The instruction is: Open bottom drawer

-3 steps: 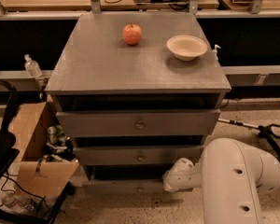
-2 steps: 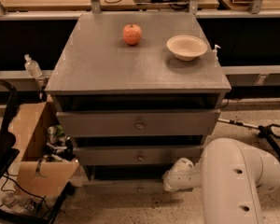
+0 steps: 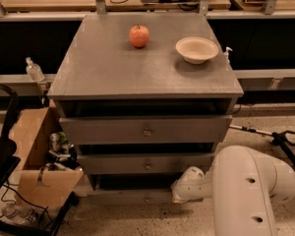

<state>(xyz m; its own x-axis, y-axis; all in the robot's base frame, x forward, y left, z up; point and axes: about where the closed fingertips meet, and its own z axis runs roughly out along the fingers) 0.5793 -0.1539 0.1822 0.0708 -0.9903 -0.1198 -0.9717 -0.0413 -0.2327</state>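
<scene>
The grey cabinet (image 3: 147, 73) has three drawer fronts. The bottom drawer (image 3: 123, 197) is the lowest and shallowest, just above the floor, with a small round knob (image 3: 147, 199) at its centre. Its front sticks out slightly under the middle drawer (image 3: 113, 164). My white arm (image 3: 250, 191) reaches in from the lower right. My gripper (image 3: 179, 191) is low, at the right part of the bottom drawer front, a little right of the knob. The arm's white wrist hides much of it.
A red apple (image 3: 139, 35) and a white bowl (image 3: 197, 49) sit on the cabinet top. An open cardboard box (image 3: 34, 171) with clutter stands on the floor at left. A black stand (image 3: 280, 137) lies on the floor at right. A workbench runs behind.
</scene>
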